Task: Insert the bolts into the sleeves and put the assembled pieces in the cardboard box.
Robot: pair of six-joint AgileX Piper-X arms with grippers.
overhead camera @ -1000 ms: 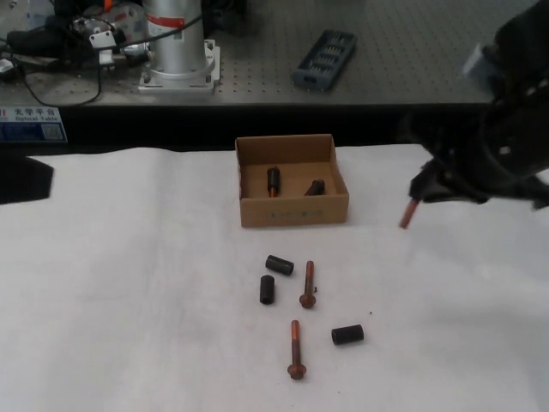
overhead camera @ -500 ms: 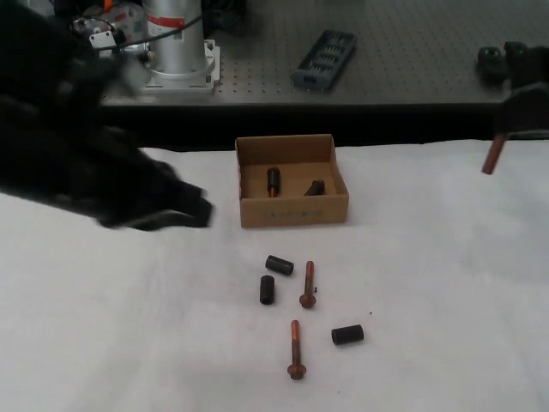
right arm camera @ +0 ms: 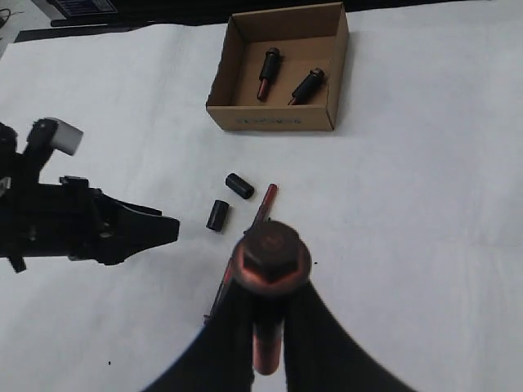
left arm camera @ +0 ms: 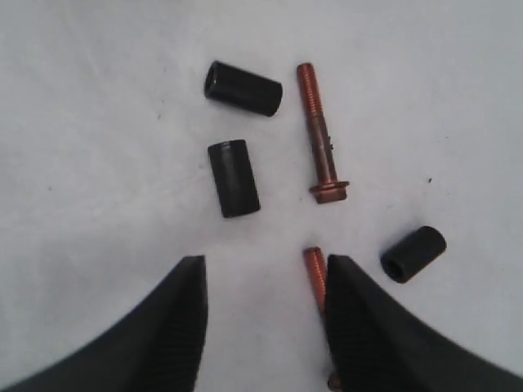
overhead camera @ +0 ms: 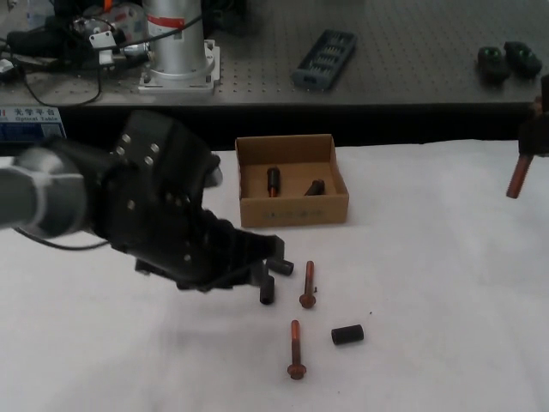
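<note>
My left gripper (overhead camera: 262, 262) hangs open low over the loose parts; in the left wrist view it (left arm camera: 263, 269) frames bare sheet and the tip of a copper bolt just short of a black sleeve (left arm camera: 234, 178). A second sleeve (left arm camera: 243, 87), another copper bolt (left arm camera: 323, 135) and a third sleeve (left arm camera: 413, 254) lie around it. At the far right my right gripper (overhead camera: 533, 142) is raised and shut on a copper bolt (overhead camera: 515, 180), whose hex head (right arm camera: 271, 249) faces the wrist camera. The cardboard box (overhead camera: 292, 210) holds two assembled pieces (overhead camera: 273, 180) (overhead camera: 315, 187).
A white sheet (overhead camera: 446, 283) covers the bench. Behind it, on the dark perforated table, stand a metal post (overhead camera: 176, 43), a blue rack (overhead camera: 324, 56) and two black knobs (overhead camera: 506, 60). Open sheet lies right of the loose parts.
The left arm has swept in from the left and come down over the sleeves. The right gripper with its bolt has drifted a little right and higher.
</note>
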